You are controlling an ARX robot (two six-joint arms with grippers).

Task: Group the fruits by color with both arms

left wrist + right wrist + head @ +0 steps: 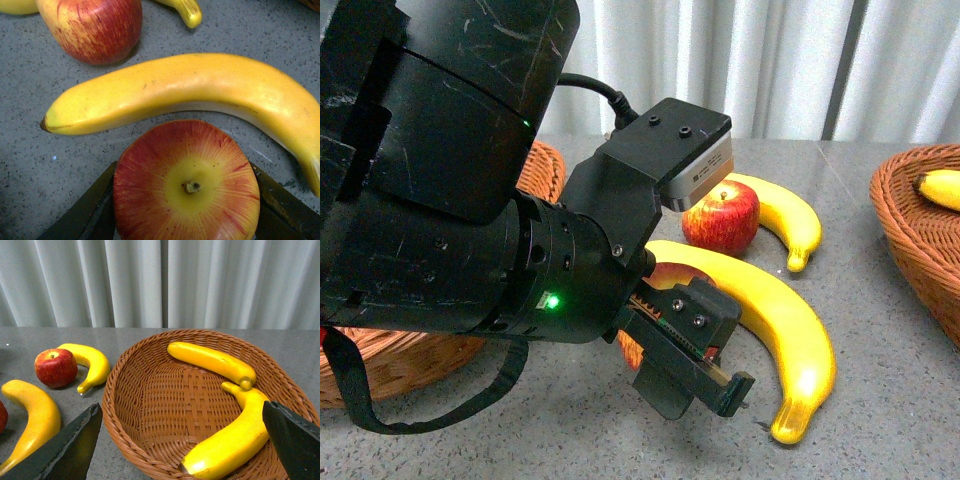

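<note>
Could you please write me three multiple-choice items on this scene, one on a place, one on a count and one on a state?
1. Where does the apple between the fingers of the left gripper lie?
A) in a wicker tray
B) on the table beside a long banana
C) on top of a second fruit

2. How many bananas lie in the basket in front of the right gripper?
A) none
B) four
C) two

3. How does the right gripper stand?
A) open and empty
B) shut on a pear
C) shut on a cup

Answers:
1 B: the left wrist view shows the apple on the grey table, next to the long banana.
2 C: two bananas rest inside the basket.
3 A: its fingers are wide apart with nothing held between them.
</note>
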